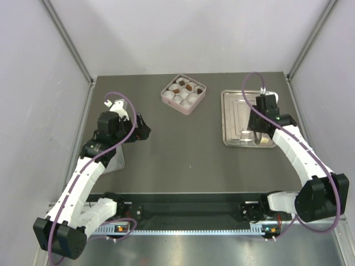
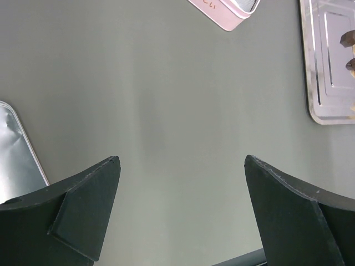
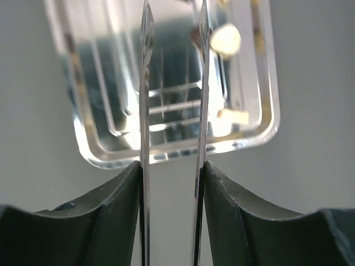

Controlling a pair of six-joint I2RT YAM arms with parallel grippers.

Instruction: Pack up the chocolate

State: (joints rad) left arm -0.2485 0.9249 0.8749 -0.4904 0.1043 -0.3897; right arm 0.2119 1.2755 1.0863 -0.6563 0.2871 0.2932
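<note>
A pink box [image 1: 183, 94] at the back centre holds white paper cups, with dark chocolate [image 1: 189, 86] in the far ones. More chocolate pieces [image 3: 224, 39] lie on the metal tray [image 1: 232, 119] at the right, one cream, one tan, others brown; two of them [image 2: 348, 37] show in the left wrist view. My right gripper [image 3: 172, 166] hovers over the tray's near edge, shut on metal tongs [image 3: 146, 83] whose two blades stand apart and point into the tray. Nothing shows between the blades. My left gripper [image 2: 182, 166] hangs open over bare table at the left.
A silver lid [image 1: 115, 159] lies flat on the table at the left, by the left arm; its edge [image 2: 16, 149] also shows in the left wrist view. Grey walls and metal posts close in the table's sides and back.
</note>
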